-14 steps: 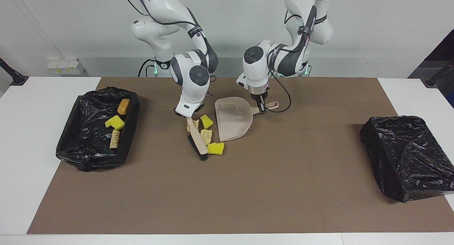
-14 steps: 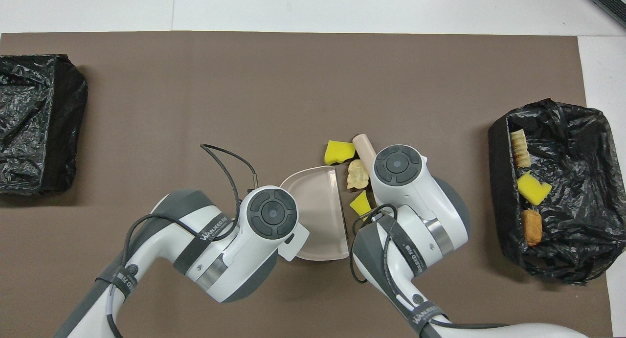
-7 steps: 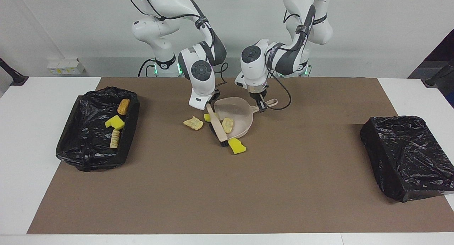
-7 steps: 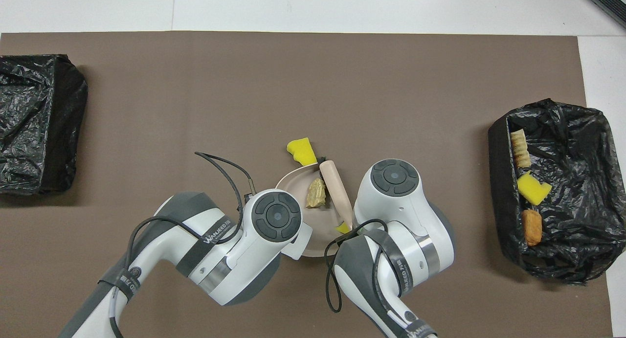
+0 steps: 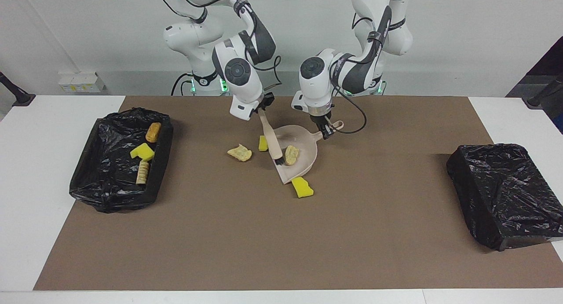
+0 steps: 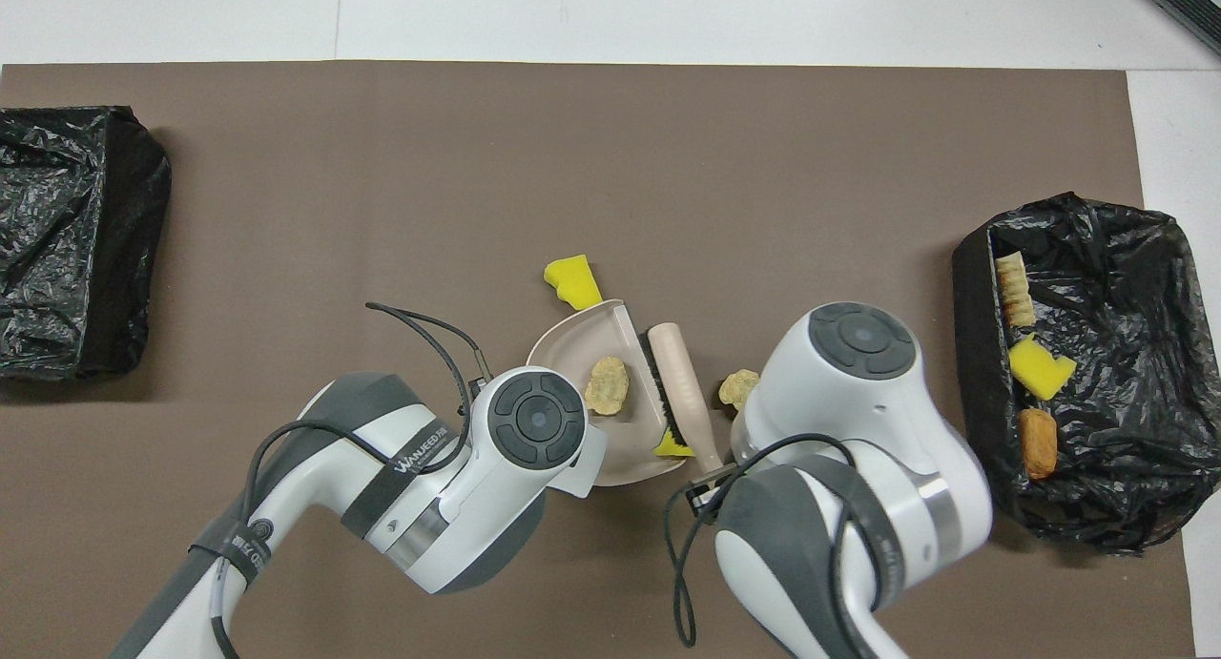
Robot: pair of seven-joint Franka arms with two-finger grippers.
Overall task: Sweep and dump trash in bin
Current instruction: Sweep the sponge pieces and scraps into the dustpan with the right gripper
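My right gripper [image 5: 262, 111] is shut on the handle of a beige brush [image 5: 272, 139], whose black bristles rest at the mouth of the beige dustpan [image 5: 303, 141]. My left gripper [image 5: 326, 131] is shut on the dustpan's handle. One tan piece of trash [image 5: 291, 154] lies in the pan. A yellow sponge chunk [image 5: 302, 188] lies on the mat just off the pan's corner farthest from the robots. A small yellow chunk [image 5: 263, 143] and a tan piece [image 5: 240, 152] lie beside the brush toward the right arm's end. The black-lined bin [image 5: 160, 163] there holds three scraps.
A second bin [image 5: 506, 194] wrapped in black plastic stands at the left arm's end of the brown mat [image 5: 281, 242]. In the overhead view both wrists cover the grippers; the dustpan [image 6: 582, 339] and brush [image 6: 679, 392] show between them.
The brush swept toward the dustpan and pushed one tan piece into it. One yellow chunk slid past the pan's corner, a tan piece stayed behind. The right wrist rose; the pan turned slightly.
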